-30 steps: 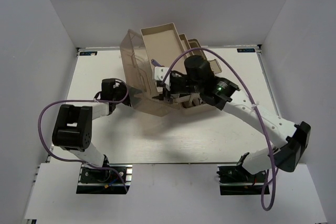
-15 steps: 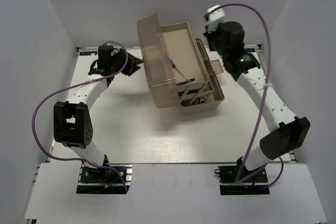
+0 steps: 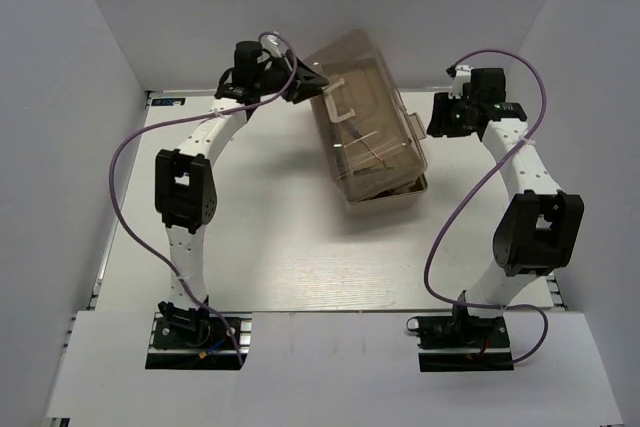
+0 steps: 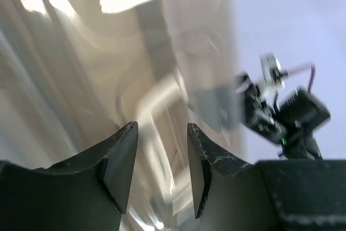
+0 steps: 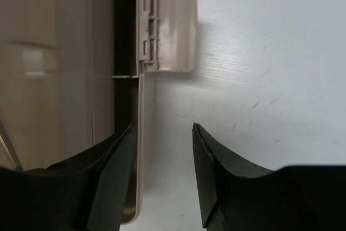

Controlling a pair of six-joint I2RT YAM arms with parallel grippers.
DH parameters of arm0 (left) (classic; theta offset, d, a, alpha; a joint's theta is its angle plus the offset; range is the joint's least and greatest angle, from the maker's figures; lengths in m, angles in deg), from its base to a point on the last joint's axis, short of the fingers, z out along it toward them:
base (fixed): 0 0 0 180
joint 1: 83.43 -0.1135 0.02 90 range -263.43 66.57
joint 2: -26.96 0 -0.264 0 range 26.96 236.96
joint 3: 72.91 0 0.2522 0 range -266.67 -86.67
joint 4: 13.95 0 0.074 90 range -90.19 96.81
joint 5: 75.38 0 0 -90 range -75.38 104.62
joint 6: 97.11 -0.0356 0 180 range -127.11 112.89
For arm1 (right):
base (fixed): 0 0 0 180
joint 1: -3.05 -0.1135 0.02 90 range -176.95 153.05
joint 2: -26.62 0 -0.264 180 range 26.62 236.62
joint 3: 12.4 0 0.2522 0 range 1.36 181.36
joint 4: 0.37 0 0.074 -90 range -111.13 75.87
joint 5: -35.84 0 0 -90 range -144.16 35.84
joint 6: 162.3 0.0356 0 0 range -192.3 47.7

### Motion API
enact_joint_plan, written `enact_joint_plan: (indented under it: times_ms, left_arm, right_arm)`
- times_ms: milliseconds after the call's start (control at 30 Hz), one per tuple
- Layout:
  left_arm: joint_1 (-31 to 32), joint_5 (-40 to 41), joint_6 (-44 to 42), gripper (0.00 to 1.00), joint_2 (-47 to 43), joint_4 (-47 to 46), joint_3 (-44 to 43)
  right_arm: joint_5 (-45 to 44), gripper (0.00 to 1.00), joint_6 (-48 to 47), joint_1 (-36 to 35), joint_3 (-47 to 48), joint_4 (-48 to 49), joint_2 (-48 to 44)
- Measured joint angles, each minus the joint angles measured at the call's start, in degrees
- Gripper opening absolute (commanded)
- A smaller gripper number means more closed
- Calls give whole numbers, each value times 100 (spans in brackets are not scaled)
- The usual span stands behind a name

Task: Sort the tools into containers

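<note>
Toolbox (image 3: 385, 195), tan plastic, one item: you will find it on the white table (image 3: 270, 247), in the middle toward the far edge. It is set askew, with its long side running from far left to near right. Lid (image 3: 370, 122), translucent brown: it is still partly raised over the base, with a pale handle (image 3: 338, 105) on top near the far end. Tools (image 3: 372, 152): through the lid you can make out a few thin shapes lying inside, too small to tell one from another. Latch (image 5: 167, 25), beige flap: it juts from the toolbox's right side over the bare table. Left gripper (image 4: 161, 125): from above it sits at the far left corner of the toolbox, close to the handle end. Its two dark fingers (image 4: 119, 160) stand apart, with the blurred brown lid filling the gap beyond them. You cannot tell whether the pads touch the lid. Right gripper (image 5: 164, 126): it is just beside the toolbox's right side, near the latch. Its fingers (image 5: 216, 171) are spread, one over the toolbox's edge and the other over the table, with nothing clamped. Right arm (image 4: 286, 117): it shows in the left wrist view past the lid, with a purple cable (image 3: 470, 207) looping along it.
</note>
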Motion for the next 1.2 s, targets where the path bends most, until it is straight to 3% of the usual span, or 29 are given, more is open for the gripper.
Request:
enact_joint_plan:
  times_ms: [167, 367, 467, 567, 700, 900, 1100, 1200]
  left_arm:
    - [411, -125, -157, 56, -31, 140, -90]
    - [299, 466, -855, 81, -817, 815, 282]
    - [160, 1073, -1311, 84, -1882, 1224, 1117]
    - [39, 1589, -1596, 84, -3115, 1360, 2356]
    - [50, 1847, -1659, 85, -4079, 1342, 3814]
    - [68, 2065, -1639, 85, -4124, 1495, 4933]
    - [68, 2096, -1674, 88, -4138, 1408, 4979]
    - [68, 2098, -1718, 89, -4140, 1379, 4979]
  right_arm:
    - [522, 55, 4, 92, -245, -35, 11]
    - [616, 55, -22, 208, -332, -46, 87]
    - [673, 44, -114, 264, -358, -125, 184]
    - [883, 42, -256, 269, -452, -319, 188]
    - [1279, 41, -455, 151, -459, -573, 188]
    - [1974, 40, -634, 81, -485, -697, 181]
    - [2570, 40, -654, -92, -496, -846, 173]
    - [2452, 45, -656, -168, -503, -892, 127]
